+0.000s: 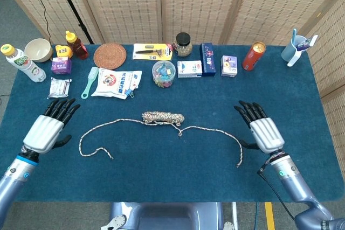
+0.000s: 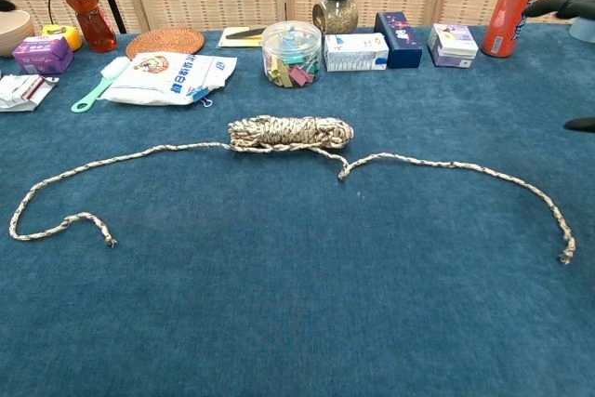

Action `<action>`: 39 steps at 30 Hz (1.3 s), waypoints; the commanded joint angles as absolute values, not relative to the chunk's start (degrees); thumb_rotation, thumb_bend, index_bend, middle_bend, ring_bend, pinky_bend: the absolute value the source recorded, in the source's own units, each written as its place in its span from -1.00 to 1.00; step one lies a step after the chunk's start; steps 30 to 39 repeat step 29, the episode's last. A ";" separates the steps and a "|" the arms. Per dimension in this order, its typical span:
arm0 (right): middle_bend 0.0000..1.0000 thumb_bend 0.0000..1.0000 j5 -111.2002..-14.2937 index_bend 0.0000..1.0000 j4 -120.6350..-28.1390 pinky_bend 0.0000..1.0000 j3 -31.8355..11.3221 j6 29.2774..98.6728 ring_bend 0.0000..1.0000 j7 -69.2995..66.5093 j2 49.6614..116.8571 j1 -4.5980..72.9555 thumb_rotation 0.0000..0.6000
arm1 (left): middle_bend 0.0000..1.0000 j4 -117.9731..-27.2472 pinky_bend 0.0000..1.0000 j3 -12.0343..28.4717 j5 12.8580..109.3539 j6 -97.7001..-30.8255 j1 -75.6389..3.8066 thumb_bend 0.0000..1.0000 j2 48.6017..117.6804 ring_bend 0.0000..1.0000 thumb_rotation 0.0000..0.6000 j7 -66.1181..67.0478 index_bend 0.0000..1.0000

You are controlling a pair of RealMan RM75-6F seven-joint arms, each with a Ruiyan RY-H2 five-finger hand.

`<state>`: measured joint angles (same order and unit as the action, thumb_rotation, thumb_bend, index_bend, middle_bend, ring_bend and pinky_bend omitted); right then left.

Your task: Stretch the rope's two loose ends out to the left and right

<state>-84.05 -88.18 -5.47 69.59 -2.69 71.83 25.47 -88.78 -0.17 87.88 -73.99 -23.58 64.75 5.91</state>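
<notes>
The speckled rope's coiled bundle (image 1: 163, 117) (image 2: 291, 132) lies mid-table. Its left strand (image 1: 99, 129) (image 2: 112, 159) curves out and hooks back to a loose end (image 1: 111, 158) (image 2: 110, 241). The right strand (image 1: 215, 130) (image 2: 465, 165) arcs right and bends down to its end (image 1: 238, 164) (image 2: 562, 257). My left hand (image 1: 47, 129) hovers left of the rope with fingers spread, holding nothing. My right hand (image 1: 263, 130) sits right of the rope, fingers spread and empty; only its dark fingertips (image 2: 561, 2) show at the chest view's right edge.
Along the far edge stand a clip jar (image 1: 164, 73), snack bag (image 1: 117, 83), green brush (image 1: 89, 81), woven coaster (image 1: 110, 55), boxes (image 1: 190, 69), glass jar (image 1: 183, 44), red can (image 1: 253, 55) and a bottle (image 1: 22, 63). The blue cloth table (image 1: 172, 176) stretches in front.
</notes>
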 commanded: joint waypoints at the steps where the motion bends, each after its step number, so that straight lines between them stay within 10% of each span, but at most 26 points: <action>1: -1.00 -0.56 -81.83 -0.89 -87.74 -1.00 -6.02 71.42 -1.00 -2.53 70.34 23.43 1.00 | -1.00 -90.00 -1.00 -0.78 86.51 -78.40 -19.57 -0.54 62.59 -1.00 1.00 4.73 -1.00; 18: -0.91 -0.56 -78.53 -0.57 -94.98 -1.00 -3.19 82.01 -1.00 3.01 64.11 12.05 1.00 | -1.00 -89.41 -1.00 -5.08 85.01 -92.62 -3.42 -0.54 59.20 -1.00 1.00 0.14 -0.92; 39: -0.88 -0.56 -79.36 -0.53 -96.92 -1.00 -1.74 85.49 -1.00 4.19 63.28 7.67 1.00 | -1.00 -88.07 -1.00 -4.70 86.64 -94.58 -0.72 -0.54 58.84 -1.00 1.00 -2.20 -0.91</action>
